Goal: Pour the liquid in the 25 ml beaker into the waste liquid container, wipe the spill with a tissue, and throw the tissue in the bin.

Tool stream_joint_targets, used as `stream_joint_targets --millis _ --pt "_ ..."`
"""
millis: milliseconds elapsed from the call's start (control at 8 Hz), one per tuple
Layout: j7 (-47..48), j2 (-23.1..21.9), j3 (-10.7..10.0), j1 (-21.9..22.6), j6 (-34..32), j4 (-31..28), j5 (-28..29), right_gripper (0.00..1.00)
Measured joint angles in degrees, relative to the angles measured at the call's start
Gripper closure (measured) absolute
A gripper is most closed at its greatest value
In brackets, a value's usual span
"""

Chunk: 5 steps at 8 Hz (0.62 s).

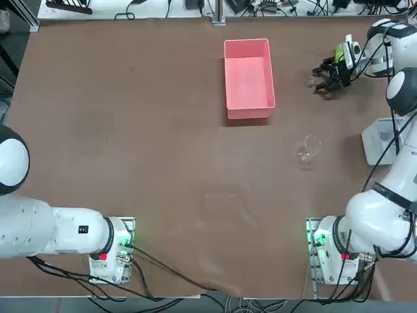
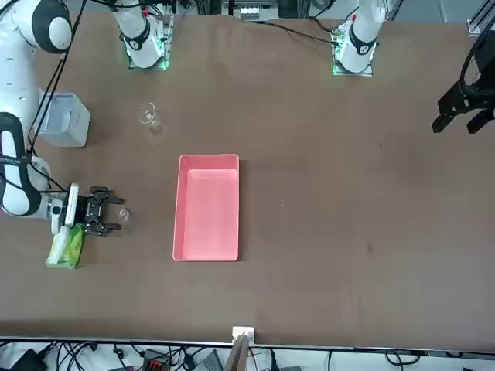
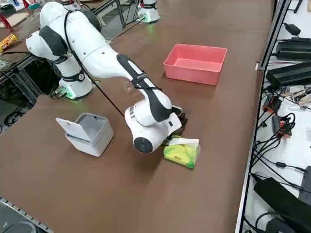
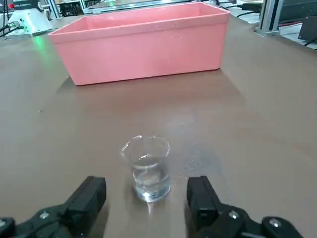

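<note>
The right claw [image 4: 143, 198] is open wide and holds nothing. The tiny clear glass beaker [image 4: 146, 167] stands on the brown tabletop [image 4: 267, 129] right between its two fingers, with some water inside. The big pink plastic tray [image 4: 143, 42] sits further ahead. Glass is slippery and can break, so squeeze its sides gently.

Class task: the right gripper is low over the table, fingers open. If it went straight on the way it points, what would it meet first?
The 25 ml beaker, standing upright just ahead of the right gripper, probably passing between its open fingers. Beyond it: the waste liquid container.
</note>
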Motion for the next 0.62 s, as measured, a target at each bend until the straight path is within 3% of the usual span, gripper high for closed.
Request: stream_joint_targets --millis 625 --pt "0.0 0.0 0.0 1.1 0.5 0.3 0.1 0.00"
